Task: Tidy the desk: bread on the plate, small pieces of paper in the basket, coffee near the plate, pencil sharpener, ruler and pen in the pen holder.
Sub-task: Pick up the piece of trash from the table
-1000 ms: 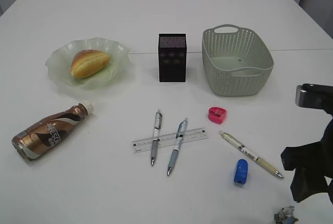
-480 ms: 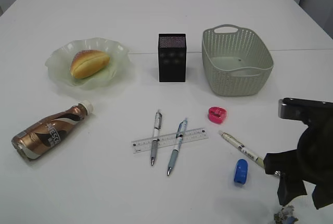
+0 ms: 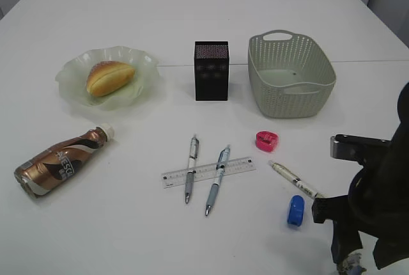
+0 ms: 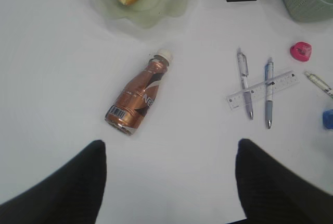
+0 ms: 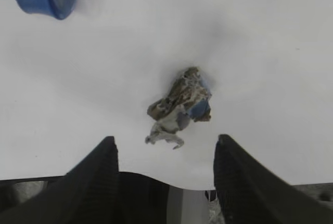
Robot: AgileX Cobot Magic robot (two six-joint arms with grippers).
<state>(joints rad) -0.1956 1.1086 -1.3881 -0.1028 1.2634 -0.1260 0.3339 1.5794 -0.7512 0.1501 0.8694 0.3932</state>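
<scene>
My right gripper point(image 5: 165, 143) is open, just above and short of a crumpled paper scrap point(image 5: 179, 104) at the table's front right point(image 3: 350, 264). A blue sharpener point(image 3: 295, 210) lies left of it, a pink sharpener point(image 3: 267, 141) farther back. Two pens point(image 3: 191, 167) point(image 3: 217, 179) cross a clear ruler point(image 3: 208, 172); a third pen point(image 3: 294, 179) runs under my right arm. The bread point(image 3: 110, 77) sits on the green plate point(image 3: 77, 64). The coffee bottle point(image 3: 61, 163) lies on its side. My left gripper point(image 4: 170, 146) is open and empty, high above the table.
A black pen holder point(image 3: 211, 70) stands at the back centre, a grey-green basket point(image 3: 291, 105) to its right. The table's front edge runs just in front of the paper scrap in the right wrist view.
My right arm has moved left and down over the paper scrap at the front right, now covering the tip of the third pen. Nothing else moved.
</scene>
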